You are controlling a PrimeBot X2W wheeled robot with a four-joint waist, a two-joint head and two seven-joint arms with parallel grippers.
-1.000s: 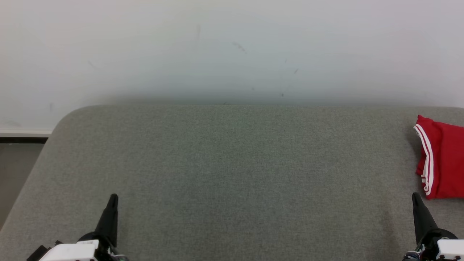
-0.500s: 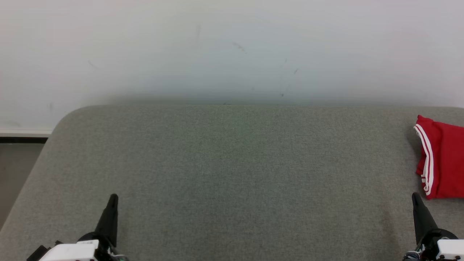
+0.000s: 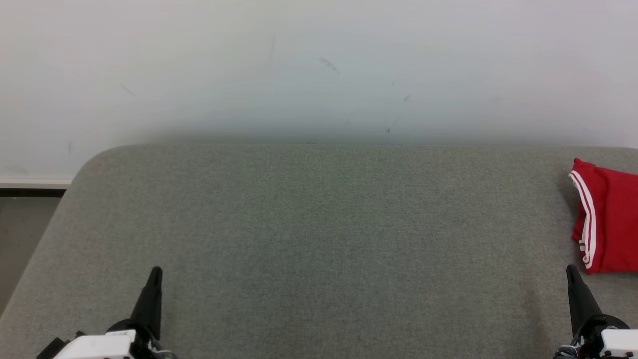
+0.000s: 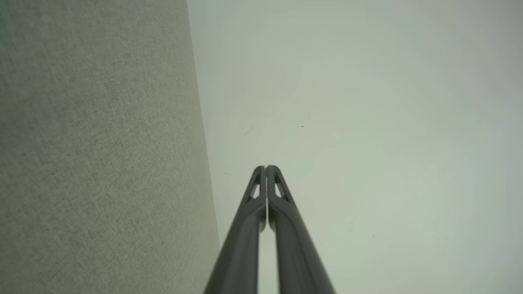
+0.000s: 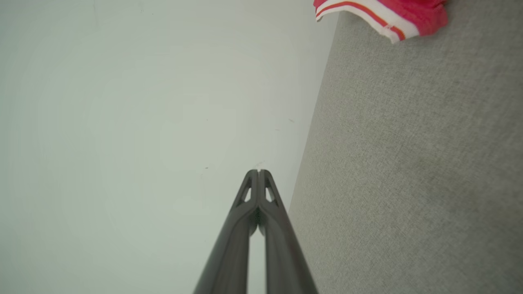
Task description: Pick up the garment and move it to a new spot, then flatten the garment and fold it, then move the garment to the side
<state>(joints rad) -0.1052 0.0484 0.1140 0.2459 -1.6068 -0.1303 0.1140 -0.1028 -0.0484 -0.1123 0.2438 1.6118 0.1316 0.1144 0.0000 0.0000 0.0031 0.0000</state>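
Observation:
A red garment point(image 3: 610, 222) with white stripes along its edge lies folded at the far right of the grey fabric surface point(image 3: 319, 239), cut off by the head view's right border. Its striped hem point(image 5: 376, 16) peeks in at the top of the right wrist view. My left gripper point(image 3: 155, 271) rests at the lower left, fingers pressed together with nothing between them point(image 4: 265, 167). At the lower right my right gripper point(image 3: 569, 269) is shut and empty point(image 5: 258, 171), just below and left of the garment's near corner, apart from it.
A pale wall point(image 3: 319, 70) rises behind the surface's far edge. The surface's rounded left corner point(image 3: 94, 157) drops off to a dark floor point(image 3: 20, 234) and baseboard at the left.

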